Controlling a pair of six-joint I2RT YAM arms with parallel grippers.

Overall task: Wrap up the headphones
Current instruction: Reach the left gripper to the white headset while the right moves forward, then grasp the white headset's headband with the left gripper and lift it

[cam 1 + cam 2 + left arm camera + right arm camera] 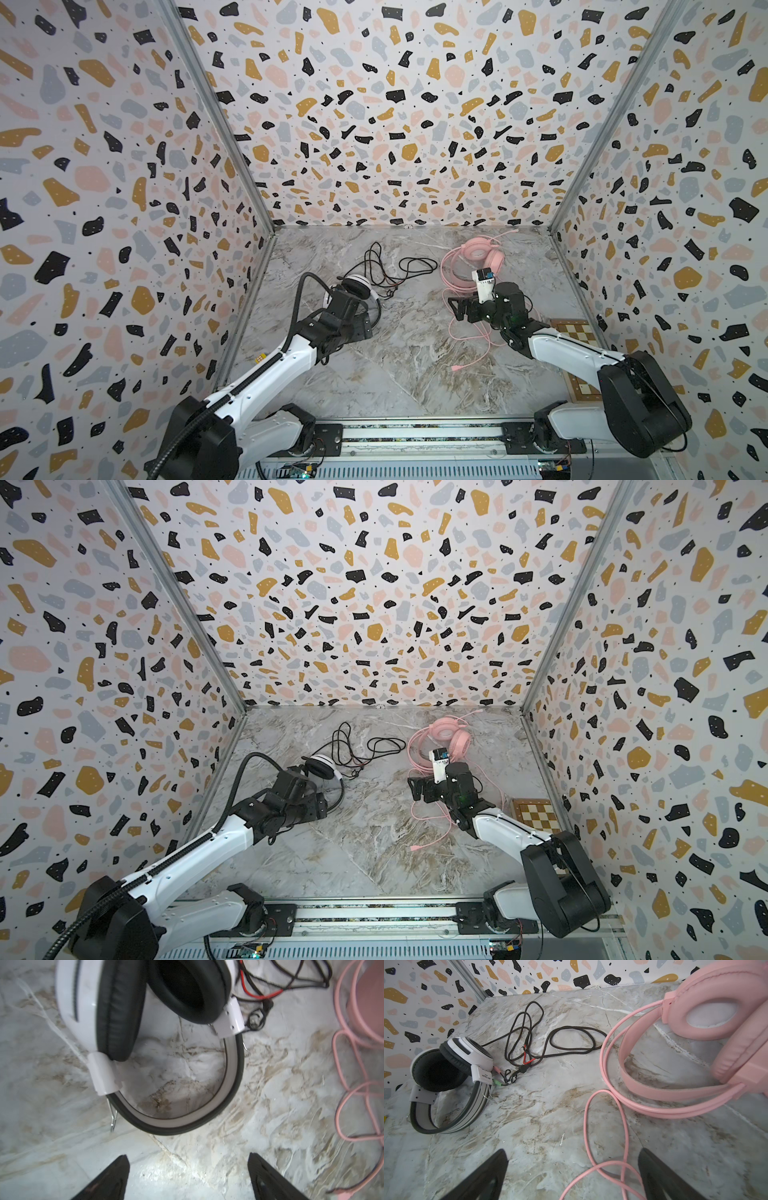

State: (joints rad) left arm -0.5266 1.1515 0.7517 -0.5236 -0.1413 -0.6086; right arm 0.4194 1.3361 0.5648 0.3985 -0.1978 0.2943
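1. The white headset (pixel 356 284) lies on the marble tabletop (pixel 415 374) at about 10 o'clock from the table's centre in both top views. Its black ear pads are folded toward each other and its black-edged band curves toward the near side.
2. Its black cable (pixel 415 266) sprawls in loose loops at about 12 o'clock, unwound. In the right wrist view a short red strand shows where the cable splits. Small pink and green jack plugs (pixel 497 1083) lie just beside the headset's hinge.
3. The left gripper (pixel 188 1159) hovers over the white headset's band. Its jaws stand apart with only bare marble between them, and the band lies just beyond the fingertips, untouched.
4. The pink headset (pixel 478 251) rests at about 1 o'clock, near the back wall.
5. Its pink cable (pixel 584 1124) trails in loose curls toward the near side. The plug end (pixel 456 368) lies at about 5 o'clock.
6. The right gripper (pixel 573 1153) hangs above the pink cable, near the pink headset. Its jaws are spread wide and hold nothing, and a loop of cable lies on the marble below and between the fingertips.
7. A chessboard (pixel 575 332) lies at about 3 o'clock against the right wall, partly under the right arm.
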